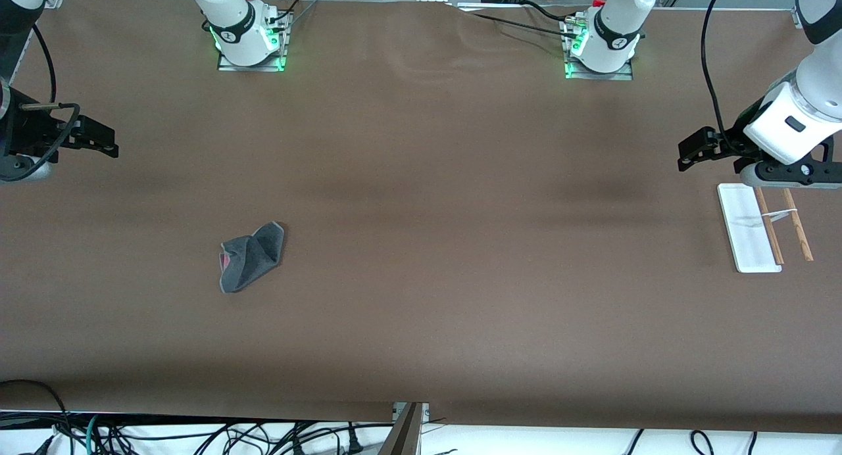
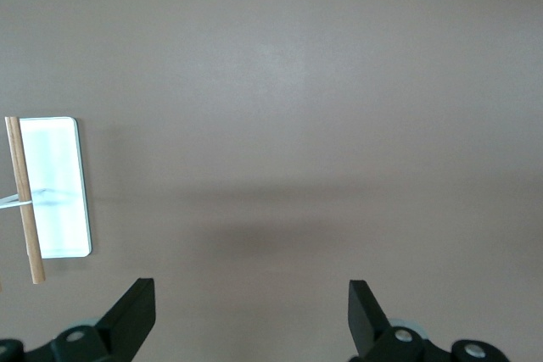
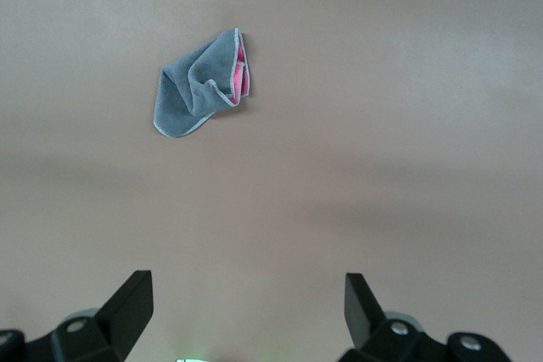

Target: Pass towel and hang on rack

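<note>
The towel, a crumpled dark grey cloth with a pink-red patch showing, lies flat on the brown table toward the right arm's end. It also shows in the right wrist view. The rack has a white base and two thin wooden rods, and it stands at the left arm's end. It also shows in the left wrist view. My right gripper is open and empty, up over bare table at its end, apart from the towel. My left gripper is open and empty, over the table beside the rack.
The brown table top is wide and flat between towel and rack. The two arm bases stand along its edge farthest from the front camera. Cables hang below the table's near edge.
</note>
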